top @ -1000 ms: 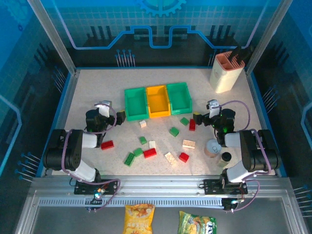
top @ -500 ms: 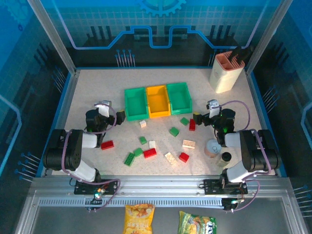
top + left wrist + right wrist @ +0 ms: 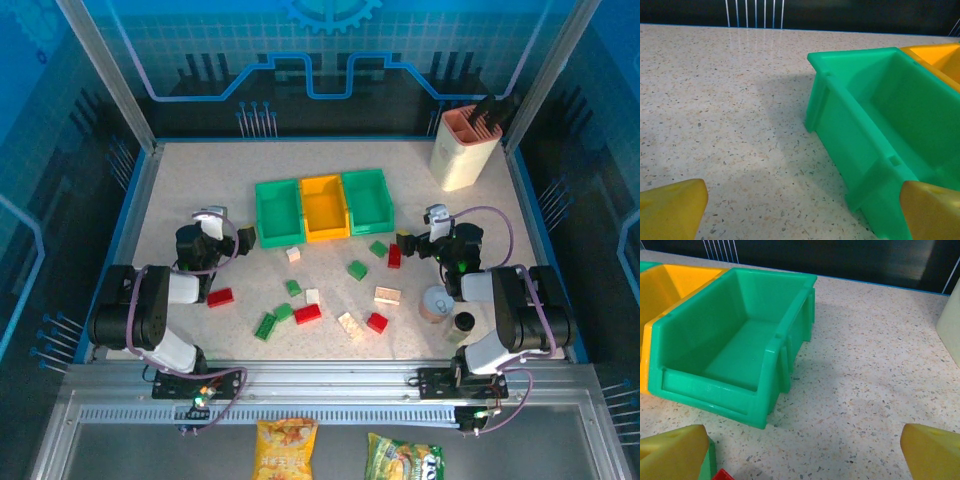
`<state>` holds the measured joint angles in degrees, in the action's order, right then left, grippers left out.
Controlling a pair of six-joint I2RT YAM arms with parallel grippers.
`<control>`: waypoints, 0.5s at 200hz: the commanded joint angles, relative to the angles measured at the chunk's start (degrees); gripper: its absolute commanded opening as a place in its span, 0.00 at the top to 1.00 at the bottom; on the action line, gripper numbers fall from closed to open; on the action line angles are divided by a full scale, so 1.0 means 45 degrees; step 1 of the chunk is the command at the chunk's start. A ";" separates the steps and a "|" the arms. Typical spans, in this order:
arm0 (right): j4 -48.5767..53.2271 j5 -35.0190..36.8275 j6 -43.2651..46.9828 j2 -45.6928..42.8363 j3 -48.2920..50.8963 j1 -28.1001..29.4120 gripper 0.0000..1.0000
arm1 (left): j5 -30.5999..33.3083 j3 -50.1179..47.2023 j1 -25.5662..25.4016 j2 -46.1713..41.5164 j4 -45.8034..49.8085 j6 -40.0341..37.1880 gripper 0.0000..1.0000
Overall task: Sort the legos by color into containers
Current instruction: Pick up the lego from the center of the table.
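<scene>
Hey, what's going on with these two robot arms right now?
Two arms face a lego-sorting job. The left claw and right claw are both open, holding nothing, one at each end of the row of bins. The legos lie scattered on the table in front of the bins, which look empty.

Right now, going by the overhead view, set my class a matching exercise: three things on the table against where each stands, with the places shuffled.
Things
1. yellow-orange bin
2. cream holder with pink rim
3. round can

Places
A. far right corner of the table
B. beside the right arm
C. between the two green bins

Pairs: 1-C, 2-A, 3-B.
</scene>
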<state>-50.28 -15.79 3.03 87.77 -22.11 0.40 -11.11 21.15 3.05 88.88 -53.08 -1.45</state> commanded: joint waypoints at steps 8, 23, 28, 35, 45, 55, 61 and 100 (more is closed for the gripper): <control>-0.0505 -0.0279 0.0011 0.0027 0.0069 -0.0203 0.00 | 0.0280 0.0008 0.0026 0.0034 -0.0275 0.0108 0.01; -0.0496 -0.0276 0.0011 0.0028 0.0057 -0.0203 0.00 | 0.0282 -0.0002 0.0016 0.0016 -0.0293 0.0108 0.01; -0.0513 -0.0270 0.0001 0.0028 0.0069 -0.0207 0.00 | 0.0284 0.0006 0.0025 0.0034 -0.0309 0.0118 0.01; -0.0535 -0.0129 -0.0006 0.0010 0.0087 -0.0195 0.00 | 0.0347 -0.0012 0.0023 0.0019 -0.0315 0.0141 0.01; -0.0385 0.0165 -0.0044 -0.0071 0.0052 -0.0131 0.00 | 0.0552 -0.0077 0.0026 -0.0032 -0.0384 0.0248 0.01; 0.0038 0.0361 -0.0009 -0.0297 -0.0095 -0.0063 0.00 | 0.0780 -0.0171 0.0026 -0.0186 -0.0489 0.0337 0.01; 0.0318 0.0388 0.0045 -0.0439 -0.0166 -0.0051 0.00 | 0.0888 -0.0238 0.0026 -0.0396 -0.0443 0.0340 0.01; 0.1001 0.1244 0.0376 -0.1276 -0.0058 0.0483 0.00 | 0.1327 -0.0052 0.0026 -0.1954 0.1265 0.0499 0.01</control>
<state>-47.68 -13.30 3.14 85.14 -22.11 0.73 -7.07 20.53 3.05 84.33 -50.81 -0.10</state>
